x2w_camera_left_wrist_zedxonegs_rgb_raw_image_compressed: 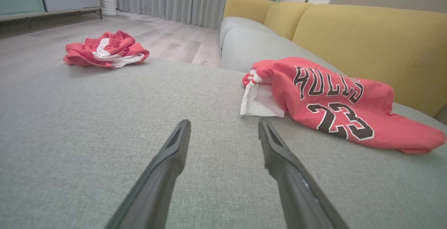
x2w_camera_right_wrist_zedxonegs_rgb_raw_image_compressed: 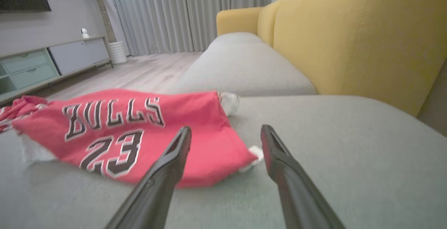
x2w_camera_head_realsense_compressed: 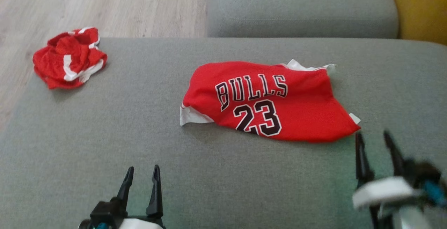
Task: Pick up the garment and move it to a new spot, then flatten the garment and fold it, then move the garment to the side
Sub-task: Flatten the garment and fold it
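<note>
Lying rumpled on grey cushion (x2w_camera_head_realsense_compressed: 104, 134), red jersey (x2w_camera_head_realsense_compressed: 279, 100), left fingers (x2w_camera_head_realsense_compressed: 155, 190) apart, right fingers (x2w_camera_head_realsense_compressed: 361, 162) apart

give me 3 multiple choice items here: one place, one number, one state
1. Where is the crumpled red garment? A) far left corner of the grey cushion B) on the yellow backrest C) in a drawer
2. What number is on the jersey? A) 32 B) 23 C) 45
3. The left gripper and right gripper are: A) both open, empty B) both shut C) gripping the jersey
Key: A, it lies at that corner; B, printed under BULLS; A, both stand wide, nothing between.
</note>
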Controlling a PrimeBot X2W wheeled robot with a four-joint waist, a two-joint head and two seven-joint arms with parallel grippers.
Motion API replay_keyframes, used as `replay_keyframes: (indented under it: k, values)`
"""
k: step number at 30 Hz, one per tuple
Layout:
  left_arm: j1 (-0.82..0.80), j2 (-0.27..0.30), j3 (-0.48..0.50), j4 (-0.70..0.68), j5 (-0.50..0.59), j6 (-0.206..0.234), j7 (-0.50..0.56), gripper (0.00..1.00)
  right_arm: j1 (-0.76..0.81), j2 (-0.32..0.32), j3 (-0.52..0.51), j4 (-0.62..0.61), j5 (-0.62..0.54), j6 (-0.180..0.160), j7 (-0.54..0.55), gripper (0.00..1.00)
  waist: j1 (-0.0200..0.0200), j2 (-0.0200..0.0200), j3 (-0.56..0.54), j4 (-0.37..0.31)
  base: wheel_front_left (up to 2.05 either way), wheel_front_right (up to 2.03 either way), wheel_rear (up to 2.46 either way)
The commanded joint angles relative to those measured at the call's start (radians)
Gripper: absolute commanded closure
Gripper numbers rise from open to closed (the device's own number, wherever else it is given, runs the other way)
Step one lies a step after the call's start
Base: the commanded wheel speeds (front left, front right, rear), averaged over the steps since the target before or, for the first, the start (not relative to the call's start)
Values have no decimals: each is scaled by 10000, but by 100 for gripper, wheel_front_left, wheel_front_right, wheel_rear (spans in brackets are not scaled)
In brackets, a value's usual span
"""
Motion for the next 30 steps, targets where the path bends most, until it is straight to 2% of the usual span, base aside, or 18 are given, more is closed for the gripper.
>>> replay_keyframes:
  k: [1,9,10,17,23,30]
  values:
    - [-576,-86,288,-404,152,30,-124,0,-1455,-75,-7,-337,-222,75,225,0,0,-1,276,182,0,0,0]
    - [-1159,-182,-4,-737,193,36,-124,0,-4553,-76,-946,489,-1198,75,1904,0,0,-1,1447,878,0,0,0]
    - [-1159,-182,-4,-737,193,36,-124,0,-4553,-76,-946,489,-1198,75,1904,0,0,-1,1447,878,0,0,0]
    - [-1588,-242,-280,-777,160,15,-124,0,-6582,-730,-1822,2559,-1682,75,3172,0,0,-1,2110,1614,0,0,0]
    - [-1808,-263,-401,-758,117,52,-124,0,-7696,-1282,-2009,4585,-1195,75,4585,0,0,-1,2377,2009,0,0,0]
    - [-1840,-268,-376,-780,117,106,-124,0,-8036,-1471,-1266,5569,-244,75,5914,0,0,-1,2431,2008,0,0,0]
